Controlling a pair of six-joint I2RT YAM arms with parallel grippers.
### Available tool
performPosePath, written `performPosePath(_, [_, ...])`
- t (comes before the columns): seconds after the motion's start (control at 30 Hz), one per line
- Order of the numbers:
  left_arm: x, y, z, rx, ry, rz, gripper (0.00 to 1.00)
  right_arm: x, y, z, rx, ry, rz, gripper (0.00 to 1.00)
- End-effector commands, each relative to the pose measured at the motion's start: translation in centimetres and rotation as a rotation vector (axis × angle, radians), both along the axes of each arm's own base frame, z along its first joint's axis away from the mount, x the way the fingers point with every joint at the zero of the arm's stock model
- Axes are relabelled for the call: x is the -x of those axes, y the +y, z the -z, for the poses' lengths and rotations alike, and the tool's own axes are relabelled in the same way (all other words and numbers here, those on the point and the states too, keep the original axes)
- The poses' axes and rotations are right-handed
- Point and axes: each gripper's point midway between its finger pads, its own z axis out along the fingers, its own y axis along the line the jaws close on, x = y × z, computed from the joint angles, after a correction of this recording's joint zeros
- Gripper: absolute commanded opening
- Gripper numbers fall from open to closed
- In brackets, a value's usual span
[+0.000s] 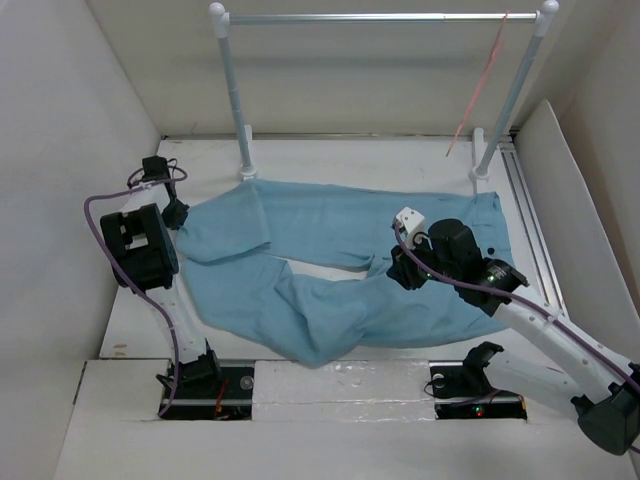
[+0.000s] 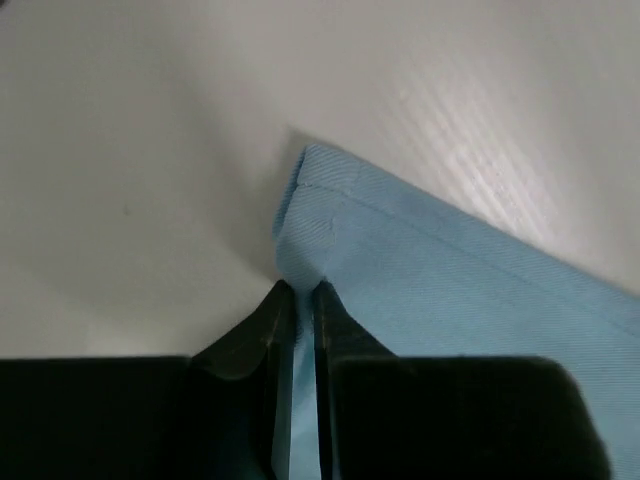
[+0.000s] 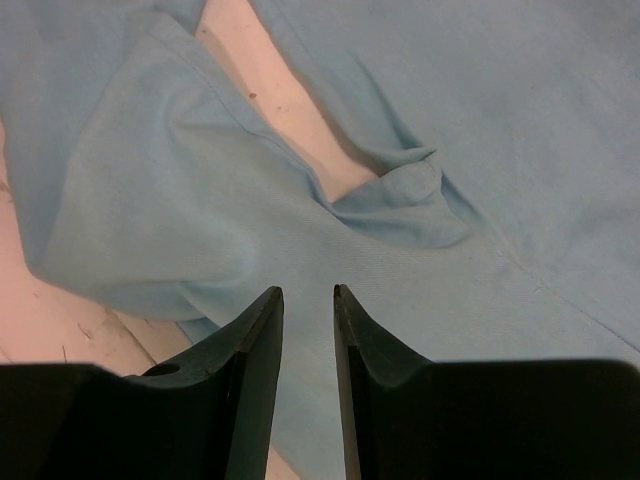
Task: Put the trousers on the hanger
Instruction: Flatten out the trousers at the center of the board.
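Lying spread across the white table point(image 1: 330, 160), the trousers point(image 1: 330, 225) fill the middle of the top view, with the waistband toward the right and the two legs running left. The upper leg lies fairly flat. The lower leg bends and sags toward the bottom centre, where its fold reaches the table's near edge.

The hanger point(image 1: 479, 85) hangs at the upper right, hooked over the silver rail point(image 1: 380, 17) just beside the right post point(image 1: 515, 90), well apart from the cloth. A bare strip of table runs between the trousers' upper edge and the back wall.

The left gripper point(image 1: 180, 215) sits at the left end of the legs, near the left wall panel point(image 1: 70, 150). In the left wrist view its fingers point(image 2: 260, 330) are pressed almost together on the hem corner of a leg, with blue cloth showing in the thin slit between them. Bare white table lies open to the left of and above that corner.

The right gripper point(image 1: 398, 268) is over the crotch area, right of centre. In the right wrist view its fingers point(image 3: 250, 350) stand narrowly apart above the cloth. A puckered fold lies just ahead of the tips, and a wedge of bare table shows between the two legs at the upper left.
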Motion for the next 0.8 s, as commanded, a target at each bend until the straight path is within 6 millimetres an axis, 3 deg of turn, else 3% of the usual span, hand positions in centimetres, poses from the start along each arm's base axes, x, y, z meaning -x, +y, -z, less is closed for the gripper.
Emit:
performPosePath(0.0, [-2.3, 0.2, 1.0, 0.021, -0.018, 0.004, 0.0, -0.7, 0.2, -2.5, -0.036, -0.036, 0.02, 0.32])
performPosePath(0.07, [-4.0, 0.5, 0.8, 0.02, -0.057, 0.004, 0.0, -0.8, 0.2, -2.9, -0.043, -0.037, 0.038, 0.32])
performPosePath(0.23, [-11.0, 2.2, -6.9, -0.036, -0.323, -0.002, 0.0, -1.2, 0.1, -2.3, -0.011, -0.022, 0.057, 0.32])
performPosePath(0.27, [-11.6, 2.4, -7.1, -0.037, -0.328, 0.0, 0.0, -1.3, 0.1, -2.2, -0.005, -0.02, 0.06, 0.32])
performPosePath(0.3, [-13.1, 2.7, -9.1, -0.047, -0.369, 0.009, 0.01, -1.5, 0.1, -2.0, 0.002, -0.013, 0.065, 0.32])
performPosePath(0.33, [-13.5, 3.0, -7.3, -0.044, -0.324, 0.012, 0.07, -1.7, 0.1, -2.1, 0.005, -0.016, 0.068, 0.32])
performPosePath(0.37, [-12.7, 3.0, -6.2, -0.039, -0.258, 0.011, 0.13, -1.8, 0.2, -2.2, 0.008, -0.016, 0.07, 0.32])
performPosePath(0.4, [-13.0, 3.2, -6.4, -0.046, -0.253, 0.017, 0.3, -2.0, 0.2, -2.5, 0.007, -0.021, 0.076, 0.33])
performPosePath(0.43, [-12.7, 3.1, -5.6, -0.043, -0.227, 0.029, 0.38, -2.0, 0.2, -2.7, 0.005, -0.023, 0.076, 0.34])
performPosePath(0.47, [-12.2, 3.1, -5.7, -0.053, -0.211, 0.04, 0.47, -1.9, 0.4, -3.1, 0.0, -0.032, 0.068, 0.34])
performPosePath(0.5, [-12.0, 3.3, -5.9, -0.069, -0.214, 0.049, 0.67, -1.9, 0.5, -3.2, -0.005, -0.033, 0.066, 0.36])
performPosePath(0.53, [-10.9, 3.5, -7.1, -0.103, -0.216, 0.045, 0.74, -1.9, 0.6, -3.6, -0.014, -0.042, 0.061, 0.37])
performPosePath(0.6, [-9.5, 3.8, -10.5, -0.15, -0.257, 0.03, 0.8, -1.7, 0.9, -3.5, -0.028, -0.039, 0.042, 0.42])
performPosePath(0.67, [-8.1, 3.1, -12.3, -0.147, -0.294, 0.027, 0.8, -1.3, 1.2, -3.5, -0.038, -0.04, 0.025, 0.45])
performPosePath(0.7, [-5.9, 2.3, -13.5, -0.136, -0.317, 0.015, 0.8, -1.0, 1.4, -3.3, -0.045, -0.034, 0.011, 0.47])
performPosePath(0.77, [-3.8, 0.6, -14.4, -0.13, -0.345, 0.031, 0.77, -0.6, 1.4, -3.0, -0.054, -0.034, -0.005, 0.45])
